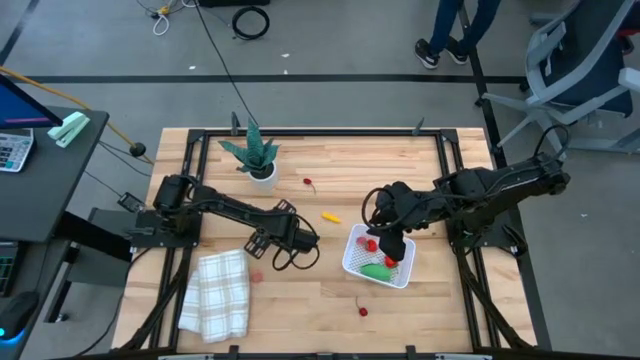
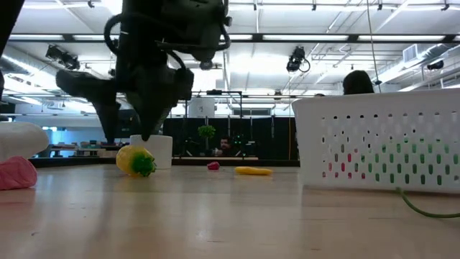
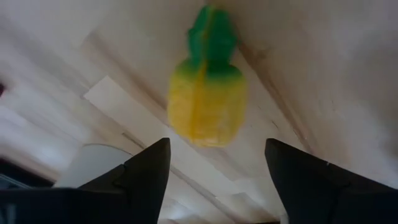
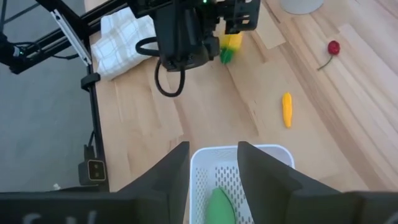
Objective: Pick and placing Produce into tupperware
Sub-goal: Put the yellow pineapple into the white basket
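A yellow toy pineapple (image 3: 207, 106) with a green crown lies on its side on the wood. My left gripper (image 3: 214, 168) hovers just above it, open, one finger on either side, touching nothing; the low view shows the left gripper (image 2: 140, 137) over the pineapple (image 2: 135, 162). The white tupperware (image 1: 352, 262) holds a green piece (image 1: 377, 270) and red pieces (image 1: 371, 244). My right gripper (image 1: 392, 250) is open over it, its fingers above the container's rim (image 4: 236, 152). A small yellow piece (image 1: 330, 216) lies loose on the table.
A potted plant (image 1: 255, 155) stands toward the far edge, and a checked cloth (image 1: 215, 292) lies near the left front. Red pieces lie at the far middle (image 1: 308, 183) and near the front (image 1: 362, 310), with a pink one (image 1: 257, 277) beside the cloth.
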### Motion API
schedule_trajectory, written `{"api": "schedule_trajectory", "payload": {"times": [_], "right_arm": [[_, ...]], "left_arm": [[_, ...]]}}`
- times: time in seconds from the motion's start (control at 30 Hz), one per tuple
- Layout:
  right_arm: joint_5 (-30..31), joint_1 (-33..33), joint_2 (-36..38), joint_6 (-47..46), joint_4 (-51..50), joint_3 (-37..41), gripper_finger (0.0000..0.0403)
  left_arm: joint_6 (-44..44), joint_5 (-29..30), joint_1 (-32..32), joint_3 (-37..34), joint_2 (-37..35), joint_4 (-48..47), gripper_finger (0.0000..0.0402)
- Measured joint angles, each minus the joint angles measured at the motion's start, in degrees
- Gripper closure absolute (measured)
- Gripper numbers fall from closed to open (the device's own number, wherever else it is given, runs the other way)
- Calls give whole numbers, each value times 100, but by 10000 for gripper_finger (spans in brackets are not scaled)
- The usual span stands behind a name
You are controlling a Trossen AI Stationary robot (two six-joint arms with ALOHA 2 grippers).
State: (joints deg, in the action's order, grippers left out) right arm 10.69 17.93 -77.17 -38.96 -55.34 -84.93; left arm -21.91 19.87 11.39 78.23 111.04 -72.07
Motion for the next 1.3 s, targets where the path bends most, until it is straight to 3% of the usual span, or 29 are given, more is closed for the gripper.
{"api": "schedule_trajectory", "payload": {"times": [0.53, 0.9, 1.3], "right_arm": [[10, 0, 0, 15, -2, 0, 263], [14, -2, -2, 52, -13, 0, 265], [148, -4, -2, 63, -39, 0, 265]], "left_arm": [[25, -653, -197, -197, -2, 589, 122], [78, -578, -334, -729, -2, 1006, 122], [181, -578, -332, -751, -2, 1077, 132]]}}
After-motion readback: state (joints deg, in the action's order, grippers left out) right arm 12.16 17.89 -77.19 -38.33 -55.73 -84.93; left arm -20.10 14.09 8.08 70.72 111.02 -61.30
